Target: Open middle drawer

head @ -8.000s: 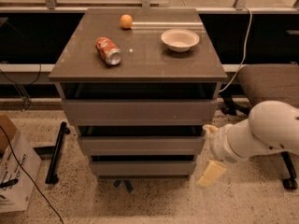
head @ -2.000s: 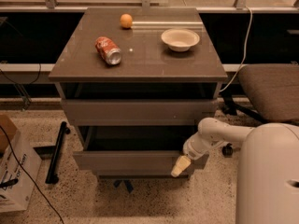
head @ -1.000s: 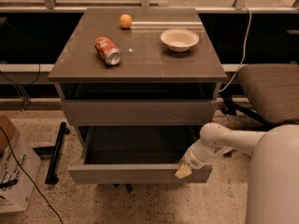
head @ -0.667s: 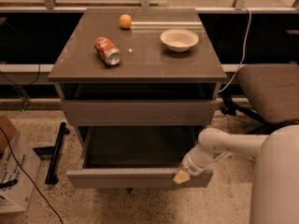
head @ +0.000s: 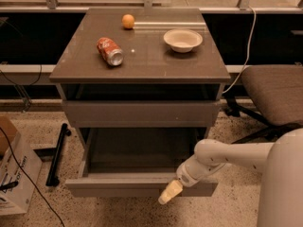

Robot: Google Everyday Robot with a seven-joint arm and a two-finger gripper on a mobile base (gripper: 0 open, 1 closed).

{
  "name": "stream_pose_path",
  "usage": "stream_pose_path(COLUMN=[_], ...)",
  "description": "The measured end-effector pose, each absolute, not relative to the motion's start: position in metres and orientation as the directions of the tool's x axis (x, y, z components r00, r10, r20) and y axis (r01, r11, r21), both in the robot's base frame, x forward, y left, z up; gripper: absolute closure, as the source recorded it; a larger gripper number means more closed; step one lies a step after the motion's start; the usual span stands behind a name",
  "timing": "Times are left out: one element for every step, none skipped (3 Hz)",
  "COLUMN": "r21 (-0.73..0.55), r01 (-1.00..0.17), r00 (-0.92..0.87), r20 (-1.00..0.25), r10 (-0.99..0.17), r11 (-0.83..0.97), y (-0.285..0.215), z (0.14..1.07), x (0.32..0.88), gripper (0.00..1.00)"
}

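The middle drawer (head: 118, 189) of the grey-brown cabinet is pulled far out toward me. Its flat front panel is low in the view and its dark, empty inside (head: 137, 150) is exposed. My gripper (head: 170, 193) is at the right part of the drawer's front panel, by its top edge, at the end of my white arm, which comes in from the lower right. The top drawer (head: 142, 113) is shut above it. The bottom drawer is hidden under the pulled-out middle drawer.
On the cabinet top lie a red soda can (head: 110, 51) on its side, an orange (head: 128, 21) and a white bowl (head: 182, 39). An office chair (head: 274, 93) stands to the right. A cardboard box (head: 12, 174) and a black bar (head: 57, 155) are on the floor to the left.
The middle drawer has gone from shut to pulled well out toward me. My gripper moved from the cabinet's right side to the drawer front and came forward with it.
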State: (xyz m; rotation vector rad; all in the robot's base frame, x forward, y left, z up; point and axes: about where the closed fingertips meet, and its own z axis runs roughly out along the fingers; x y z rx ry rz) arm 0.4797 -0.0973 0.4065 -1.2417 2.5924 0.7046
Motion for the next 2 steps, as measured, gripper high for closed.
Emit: stream_pose_path(r21=[0.361, 0.361], r01=[-0.747, -0.747], r00=[-0.663, -0.663], r20=[-0.353, -0.353], r10=[-0.660, -0.660], r11=[0.557, 0.557], y=[-0.0870, -0.0870], z=[0.4049, 0.4049], x=[0.4716, 0.4716], gripper=[0.00, 0.00])
